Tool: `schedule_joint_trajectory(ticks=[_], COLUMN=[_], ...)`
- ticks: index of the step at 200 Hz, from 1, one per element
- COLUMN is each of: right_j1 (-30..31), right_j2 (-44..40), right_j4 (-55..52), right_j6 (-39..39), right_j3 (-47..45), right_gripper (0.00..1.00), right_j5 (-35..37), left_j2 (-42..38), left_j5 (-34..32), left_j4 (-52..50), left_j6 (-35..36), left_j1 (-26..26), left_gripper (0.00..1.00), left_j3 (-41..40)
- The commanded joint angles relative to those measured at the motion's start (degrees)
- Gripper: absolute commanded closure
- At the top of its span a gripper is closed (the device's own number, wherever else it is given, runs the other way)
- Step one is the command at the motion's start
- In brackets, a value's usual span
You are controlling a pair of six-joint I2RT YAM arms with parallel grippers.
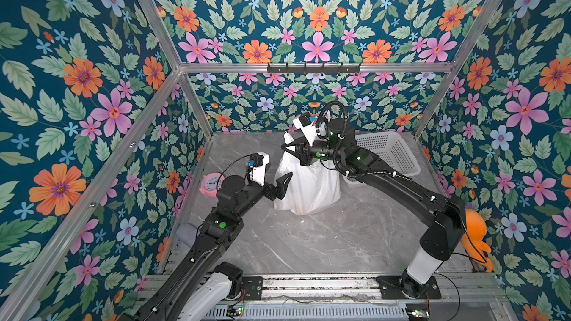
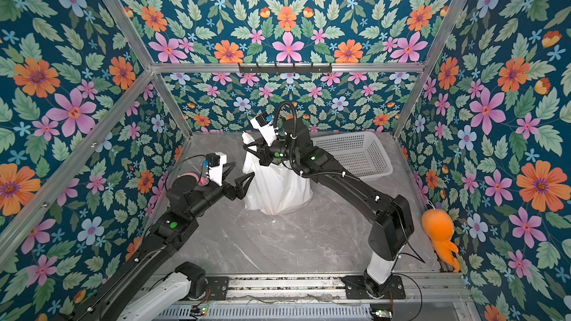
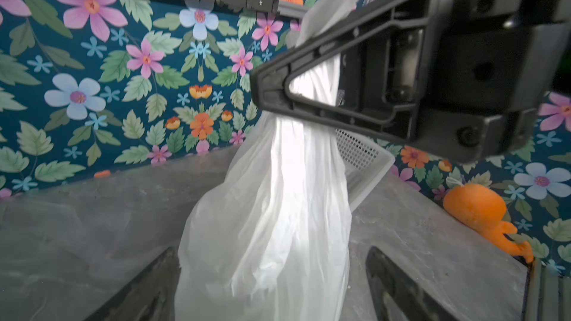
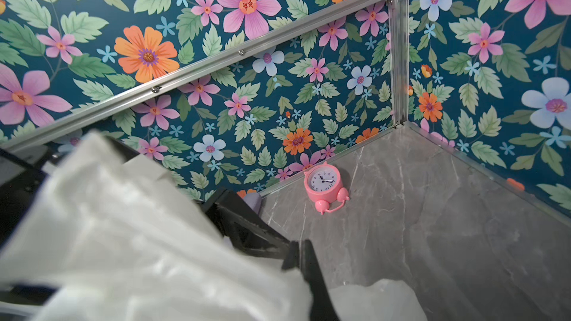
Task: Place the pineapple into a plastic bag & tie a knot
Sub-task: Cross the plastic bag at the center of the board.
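One bag (image 1: 309, 186) is recorded upright on the counter (image 1: 309, 242), its neck pinched by the right hand (image 1: 285, 147), with the left hand (image 2: 244, 169) spread just beside it and one basket (image 1: 389, 152) nearby.

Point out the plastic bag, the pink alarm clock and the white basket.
plastic bag (image 1: 309, 189), in a top view, crinkled body.
pink alarm clock (image 4: 323, 179), right wrist view, dial.
white basket (image 2: 352, 152), in a top view, perforated mesh.
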Motion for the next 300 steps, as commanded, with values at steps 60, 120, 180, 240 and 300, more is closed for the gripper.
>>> schedule_joint_trajectory(ticks=[60,120,180,240,300], right_j1=[0.09,0.21,0.21,0.38,0.67], right_j2=[-1.57,-1.55,-2.06,-2.96,-4.19], right_j4=[4.19,4.1,4.52,3.42,0.24], right_j6=[14.33,15.72,19.3,20.69,18.26], right_j3=[-2.09,-2.04,-1.85,-1.77,-2.65], right_gripper=[1.0,1.0,1.0,1.0,1.0], right_j5=[0.27,0.45,2.69,2.26,6.6], left_j2=[11.73,20.46,23.33,23.6,26.92], left_j5=[14.43,22.62,24.67,20.81,20.93], left_j4=[31.44,35.36,37.99,35.23,38.28], left_j6=[-7.05,-4.74,-2.59,-1.05,-2.15], left_j1=[3.07,3.16,3.19,3.21,3.21], left_gripper=[0.07,0.35,0.76,0.59,0.95], left_j3=[-1.35,2.53,3.56,5.15,6.36])
